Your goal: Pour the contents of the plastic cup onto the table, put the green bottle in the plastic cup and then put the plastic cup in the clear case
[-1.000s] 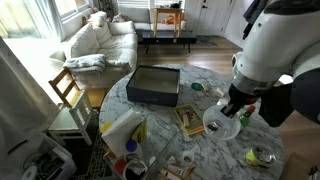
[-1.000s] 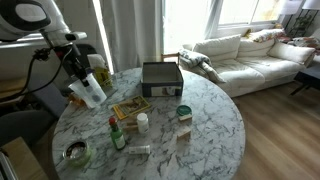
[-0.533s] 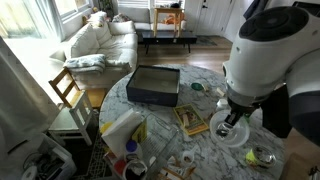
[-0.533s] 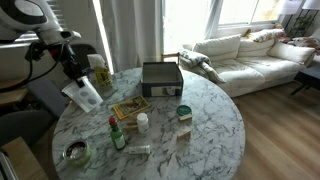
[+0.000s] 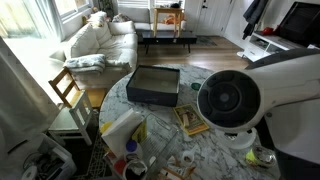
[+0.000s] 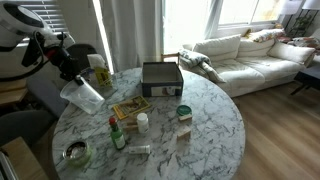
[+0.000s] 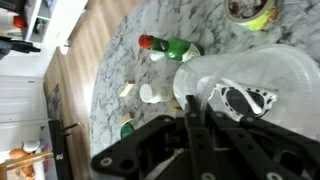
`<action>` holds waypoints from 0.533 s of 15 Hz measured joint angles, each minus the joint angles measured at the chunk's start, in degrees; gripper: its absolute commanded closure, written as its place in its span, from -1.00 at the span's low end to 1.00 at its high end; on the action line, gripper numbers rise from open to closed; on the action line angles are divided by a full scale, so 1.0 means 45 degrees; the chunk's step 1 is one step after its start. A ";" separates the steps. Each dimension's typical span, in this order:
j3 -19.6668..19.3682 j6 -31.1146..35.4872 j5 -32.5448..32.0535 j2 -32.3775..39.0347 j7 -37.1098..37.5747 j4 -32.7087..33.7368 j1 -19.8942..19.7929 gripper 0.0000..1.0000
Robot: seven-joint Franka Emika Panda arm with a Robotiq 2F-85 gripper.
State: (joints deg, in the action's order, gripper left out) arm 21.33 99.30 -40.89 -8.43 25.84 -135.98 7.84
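My gripper (image 6: 72, 72) is shut on the rim of the plastic cup (image 6: 83, 96) and holds it tilted, above the table (image 6: 205, 130) near its edge. In the wrist view the fingers (image 7: 190, 100) pinch the translucent cup (image 7: 250, 75). The green bottle (image 6: 117, 135) with its red top stands near the table's middle and also shows in the wrist view (image 7: 172, 47). The clear case (image 6: 161, 78) lies at the far side and shows in both exterior views (image 5: 155, 85). The arm hides most of the cup in an exterior view (image 5: 245, 140).
A small bowl with a green outside (image 6: 75, 152) sits near the table edge, also in the wrist view (image 7: 250, 10). Yellowish books (image 6: 130, 108), a small white bottle (image 6: 142, 122) and a green-and-white object (image 6: 184, 112) lie around the middle. A sofa (image 6: 250, 55) stands behind.
The arm has swung round with the cup and now fills the right of an exterior view. The cup has moved slightly toward the table edge and is tilted further.
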 measured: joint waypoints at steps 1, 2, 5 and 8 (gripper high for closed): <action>-0.0002 -0.0330 -0.0552 0.0195 -0.0001 0.0018 0.0117 0.98; -0.0003 -0.0700 -0.1089 0.0388 -0.0001 0.0063 0.0238 0.98; -0.0002 -0.2082 -0.2641 0.1023 0.0004 0.0350 0.0696 0.98; 0.0012 -0.3524 -0.4121 0.1765 0.0028 0.0669 0.1309 0.98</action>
State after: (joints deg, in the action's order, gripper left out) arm 21.39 83.45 -59.44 -0.49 25.97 -132.96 13.73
